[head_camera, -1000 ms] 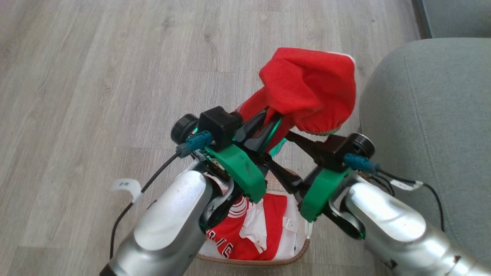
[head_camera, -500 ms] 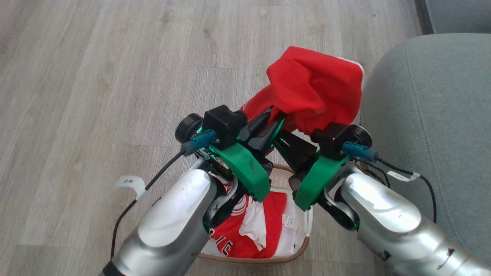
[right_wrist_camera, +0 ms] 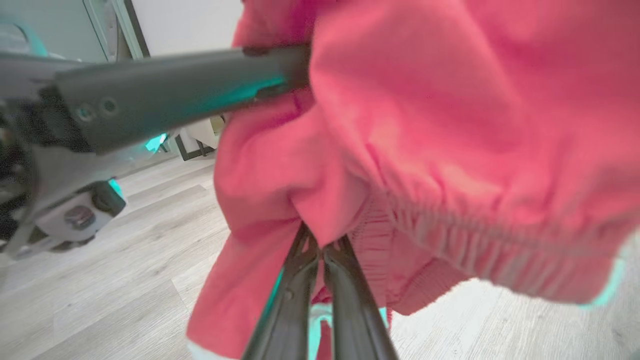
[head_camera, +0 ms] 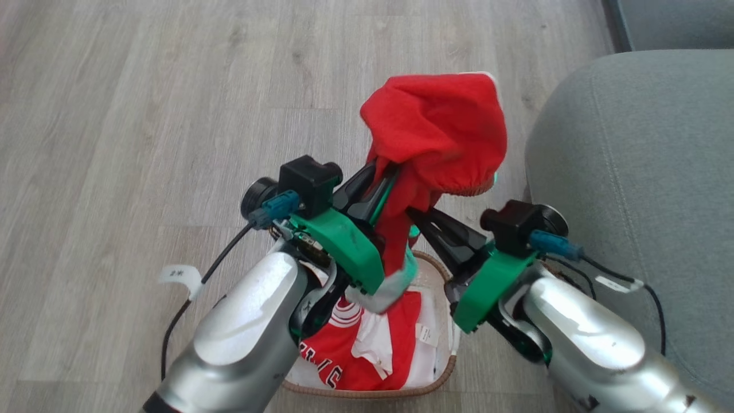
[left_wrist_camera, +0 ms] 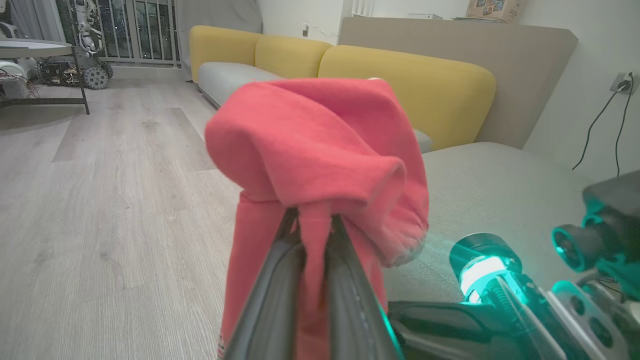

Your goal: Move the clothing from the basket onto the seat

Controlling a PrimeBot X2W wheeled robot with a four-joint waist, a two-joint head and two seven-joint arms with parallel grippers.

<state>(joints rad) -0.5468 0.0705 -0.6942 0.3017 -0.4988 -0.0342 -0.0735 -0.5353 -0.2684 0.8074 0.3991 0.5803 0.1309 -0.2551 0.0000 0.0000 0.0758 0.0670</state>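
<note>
A red garment is held bunched in the air above the basket, just left of the grey-green seat. My left gripper is shut on its fabric; in the left wrist view the fingers pinch a red fold. My right gripper meets the cloth from the right, and in the right wrist view it is shut on a fold of the garment. One end with white trim hangs toward the basket. A second red and white garment lies inside the basket.
Pale wooden floor spreads to the left and ahead. The seat's rounded corner is close on the right of the arms. In the left wrist view, yellow sofa backs stand beyond the seat, and a table is far left.
The held garment has shifted left in the head view and one end now hangs down toward the basket. My right gripper has drawn a little away from the left one.
</note>
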